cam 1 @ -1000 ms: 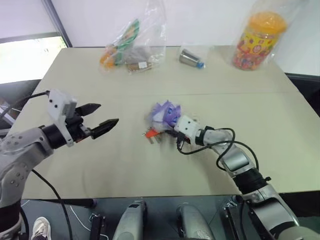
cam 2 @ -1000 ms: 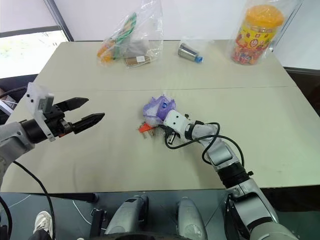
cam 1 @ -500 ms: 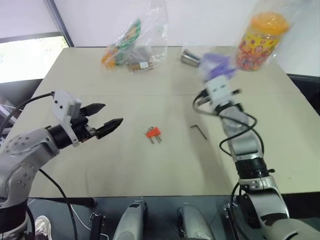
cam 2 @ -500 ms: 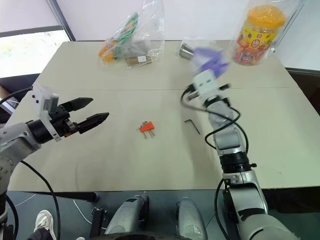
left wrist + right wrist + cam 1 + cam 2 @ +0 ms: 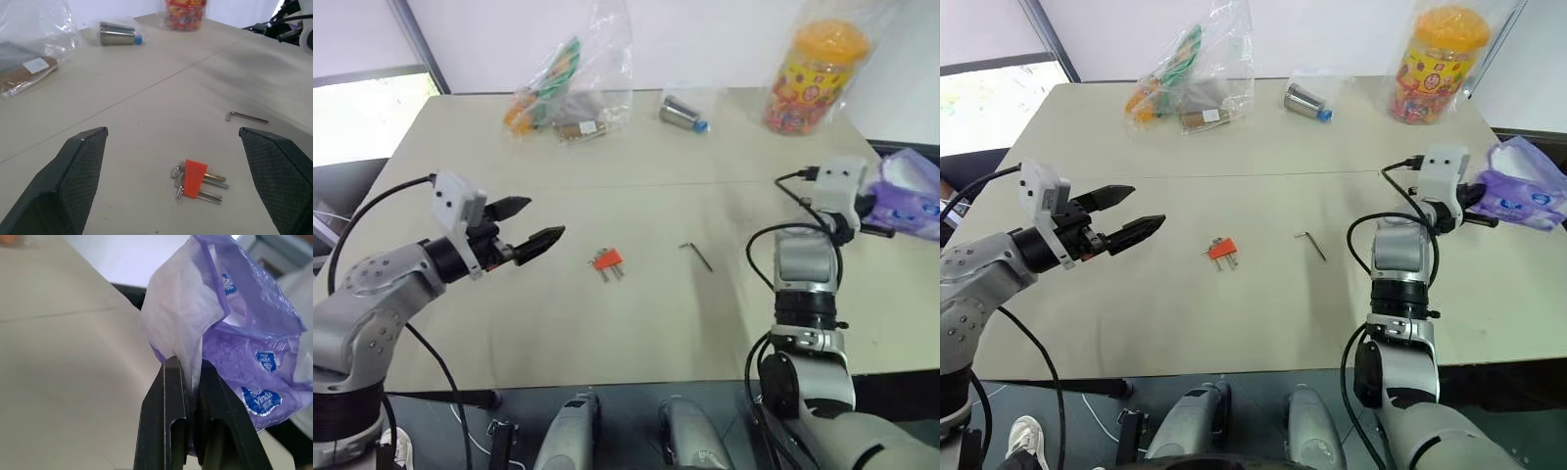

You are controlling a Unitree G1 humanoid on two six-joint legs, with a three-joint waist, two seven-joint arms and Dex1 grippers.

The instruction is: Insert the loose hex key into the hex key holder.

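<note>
The hex key holder (image 5: pixel 607 259), a small orange-red block with short metal keys sticking out, lies near the middle of the beige table (image 5: pixel 509 323). The loose hex key (image 5: pixel 697 255), a thin dark L-shaped rod, lies flat a short way to its right. My left gripper (image 5: pixel 535 223) hovers open to the left of the holder, pointing toward it; the holder (image 5: pixel 195 178) and key (image 5: pixel 247 116) show between its fingers in the left wrist view. My right gripper (image 5: pixel 190 377) is out at the table's right edge, shut on a purple tissue pack (image 5: pixel 909 206).
At the table's far side lie a clear plastic bag of items (image 5: pixel 570 88), a small metal cylinder with a blue cap (image 5: pixel 683 115) and an orange-lidded jar in plastic wrap (image 5: pixel 811 73). A seam runs across the tabletop.
My right arm has swung from the table's middle out to the right edge, carrying the purple tissue pack off the holder and the key. The left gripper has barely moved.
</note>
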